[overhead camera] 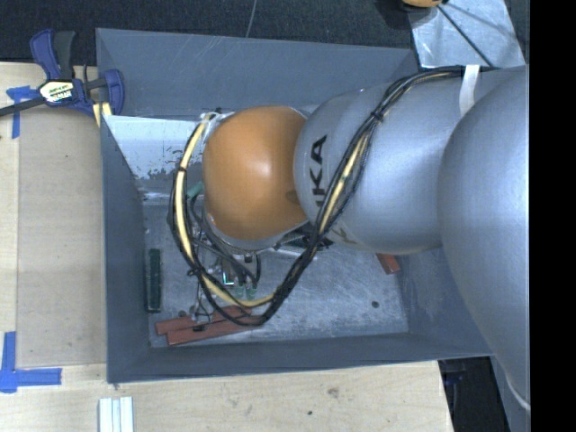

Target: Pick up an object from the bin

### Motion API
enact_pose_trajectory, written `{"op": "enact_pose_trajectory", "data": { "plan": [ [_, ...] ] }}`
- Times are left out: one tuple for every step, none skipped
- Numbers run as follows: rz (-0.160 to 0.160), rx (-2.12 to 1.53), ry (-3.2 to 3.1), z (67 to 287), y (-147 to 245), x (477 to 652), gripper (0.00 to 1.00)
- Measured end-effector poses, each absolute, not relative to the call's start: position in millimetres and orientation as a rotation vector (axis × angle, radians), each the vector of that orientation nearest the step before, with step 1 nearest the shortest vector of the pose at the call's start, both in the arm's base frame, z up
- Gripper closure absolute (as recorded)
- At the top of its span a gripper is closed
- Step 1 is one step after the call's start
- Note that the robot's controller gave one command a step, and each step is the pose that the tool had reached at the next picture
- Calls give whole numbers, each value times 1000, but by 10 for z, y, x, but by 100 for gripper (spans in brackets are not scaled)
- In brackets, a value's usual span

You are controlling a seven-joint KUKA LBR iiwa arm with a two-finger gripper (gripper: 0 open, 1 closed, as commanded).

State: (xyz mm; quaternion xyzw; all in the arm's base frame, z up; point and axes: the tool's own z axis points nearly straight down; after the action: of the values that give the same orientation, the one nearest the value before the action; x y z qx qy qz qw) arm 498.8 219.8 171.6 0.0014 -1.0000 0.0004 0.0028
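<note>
Grey metal bin (270, 75), 7 o'clock: reddish-brown flat strip (202, 328) just beside the tool (225, 286), opening cannot tell; probably light, stiff, thin, so pinch across its width mid-length.

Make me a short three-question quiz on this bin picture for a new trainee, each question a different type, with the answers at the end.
1. True or false: the dark stick lies along the left wall of the bin.
2. Which thing lies nearest the gripper?
A) the reddish-brown strip by the bin's near wall
B) the small reddish-brown piece on the right
C) the dark stick
3. Fill in: the rounded cover above the gripper is coloured ____.

Key: 1 true; 2 A; 3 orange.
</note>
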Motion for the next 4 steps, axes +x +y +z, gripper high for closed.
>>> {"op": "enact_pose_trajectory", "data": {
  "plan": [
    [-2, -2, -3144, 1757, 2189, 5011, 0],
    [-5, 258, -3141, 1341, 2032, 4963, 0],
    [1, 436, -3108, 1032, 1886, 4888, 0],
    [-1, 567, -3096, 1381, 1780, 4862, 0]
  ]
}}
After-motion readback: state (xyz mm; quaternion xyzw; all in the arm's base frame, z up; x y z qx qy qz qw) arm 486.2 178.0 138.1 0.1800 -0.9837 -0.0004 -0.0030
